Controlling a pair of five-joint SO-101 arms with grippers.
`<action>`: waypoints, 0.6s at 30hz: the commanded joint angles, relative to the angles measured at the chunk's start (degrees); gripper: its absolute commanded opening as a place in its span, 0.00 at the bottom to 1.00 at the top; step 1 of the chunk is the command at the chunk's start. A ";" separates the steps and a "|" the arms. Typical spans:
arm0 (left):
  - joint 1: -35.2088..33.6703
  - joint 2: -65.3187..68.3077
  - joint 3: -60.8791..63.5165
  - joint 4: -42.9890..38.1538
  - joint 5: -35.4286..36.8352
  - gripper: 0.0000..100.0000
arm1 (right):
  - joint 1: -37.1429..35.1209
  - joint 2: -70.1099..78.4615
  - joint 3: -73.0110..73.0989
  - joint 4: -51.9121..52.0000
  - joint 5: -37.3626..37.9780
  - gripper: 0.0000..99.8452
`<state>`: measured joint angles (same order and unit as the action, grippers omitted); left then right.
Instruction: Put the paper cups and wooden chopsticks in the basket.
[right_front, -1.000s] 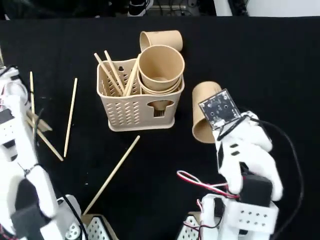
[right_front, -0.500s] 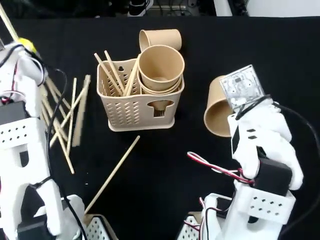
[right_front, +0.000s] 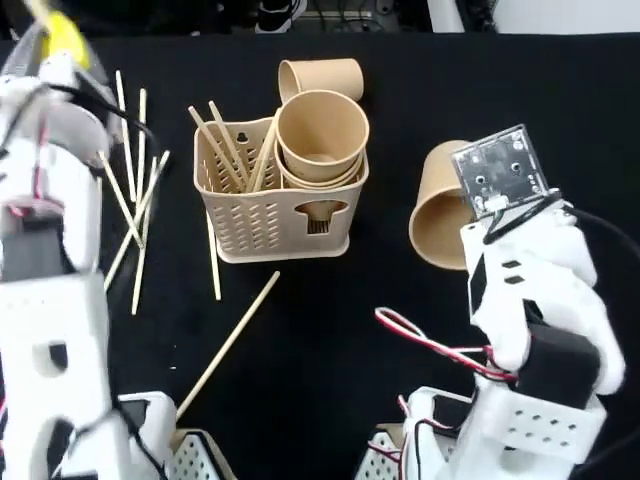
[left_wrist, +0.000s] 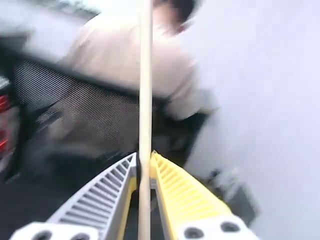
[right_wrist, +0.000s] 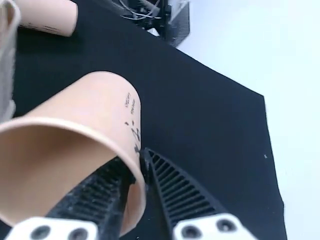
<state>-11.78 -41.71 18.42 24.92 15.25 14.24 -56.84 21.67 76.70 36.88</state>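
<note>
The right jaws are clenched on the rim of a paper cup (right_wrist: 75, 135), one inside the mouth, one outside. It is held tilted to the right of the basket (right_front: 270, 225), mouth turned partly toward it. Nesting it probably means carrying it left over the stacked cups (right_front: 322, 135), base down. The left jaws pinch a chopstick (left_wrist: 145, 75) lengthwise, raised well left of the basket. Loose chopsticks (right_front: 143, 205) lie on the tabletop (right_front: 520, 100) left of it.
</note>
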 joint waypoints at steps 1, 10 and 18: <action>9.45 -12.57 0.66 -1.14 0.53 0.03 | -2.29 6.73 -13.58 7.03 -2.11 0.01; 20.44 -18.81 6.81 -1.23 0.53 0.03 | -8.00 33.01 -56.04 24.70 -10.02 0.01; 19.91 -19.25 29.41 -26.11 -0.09 0.03 | -9.85 35.47 -57.98 24.62 -12.84 0.01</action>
<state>8.00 -60.09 37.05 15.87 15.34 5.54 -21.41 -33.19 99.65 24.66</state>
